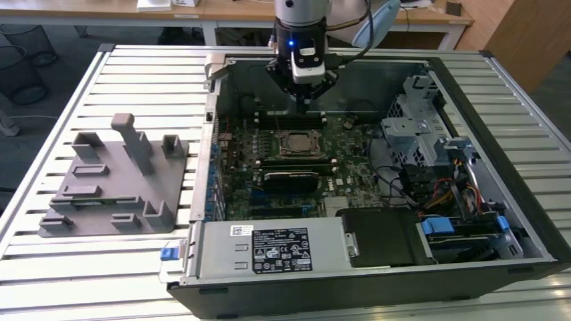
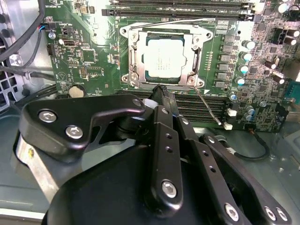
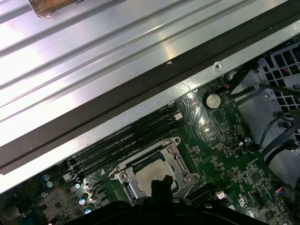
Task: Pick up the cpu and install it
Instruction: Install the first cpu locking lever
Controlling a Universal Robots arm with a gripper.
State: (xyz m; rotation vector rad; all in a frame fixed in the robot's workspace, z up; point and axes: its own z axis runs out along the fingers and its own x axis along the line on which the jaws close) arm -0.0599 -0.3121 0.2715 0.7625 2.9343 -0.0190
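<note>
Slatted table (image 1: 89, 267) bears case (image 1: 402, 286); cpu (image 2: 165, 58) socketed (tool (image 2: 161, 90) pinched, near).

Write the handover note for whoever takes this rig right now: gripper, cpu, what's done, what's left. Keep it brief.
The gripper is shut and holds nothing. It hangs over the motherboard beside the socket frame, clear of the cpu.
The cpu lies flat inside that frame, silver top up.
Done: the cpu is seated in the socket frame.
Left: a wire lever angles out from the frame's corner; whether it is latched cannot be told.
</note>
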